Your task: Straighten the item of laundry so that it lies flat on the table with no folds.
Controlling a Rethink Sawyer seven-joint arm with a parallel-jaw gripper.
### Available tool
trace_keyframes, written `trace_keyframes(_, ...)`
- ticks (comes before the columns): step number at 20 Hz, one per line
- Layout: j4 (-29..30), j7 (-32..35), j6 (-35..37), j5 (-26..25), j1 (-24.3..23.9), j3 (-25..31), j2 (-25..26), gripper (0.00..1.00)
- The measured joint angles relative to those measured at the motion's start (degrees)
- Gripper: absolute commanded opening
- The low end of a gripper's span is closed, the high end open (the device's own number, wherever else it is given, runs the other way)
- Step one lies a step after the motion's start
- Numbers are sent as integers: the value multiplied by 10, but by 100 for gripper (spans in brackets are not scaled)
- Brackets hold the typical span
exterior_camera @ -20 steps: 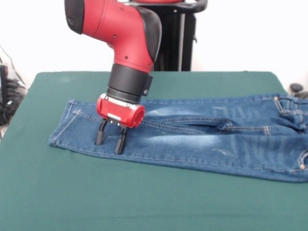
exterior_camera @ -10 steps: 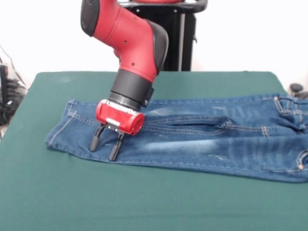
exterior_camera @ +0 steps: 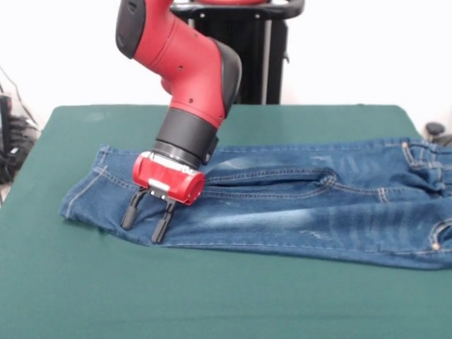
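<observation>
We see the jeans (exterior_camera: 296, 205) stretched lengthwise across the green table (exterior_camera: 212, 296), leg ends at the left and the waist running off the right edge of the view. The red arm's gripper (exterior_camera: 143, 220) tilts down over the left leg end, its two black fingers (exterior_camera: 129, 214) spread apart with tips pressing on the denim near the near hem.

I see my red and black arm (exterior_camera: 185, 67) slanting down from the top centre toward lower left; my gripper (exterior_camera: 143, 219) tilts, its two black fingers (exterior_camera: 129, 211) spread apart.
</observation>
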Motion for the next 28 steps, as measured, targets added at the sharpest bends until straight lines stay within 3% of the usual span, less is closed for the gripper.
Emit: trace_keyframes(28, -34, 0, 5, -24, -7, -21, 15, 100)
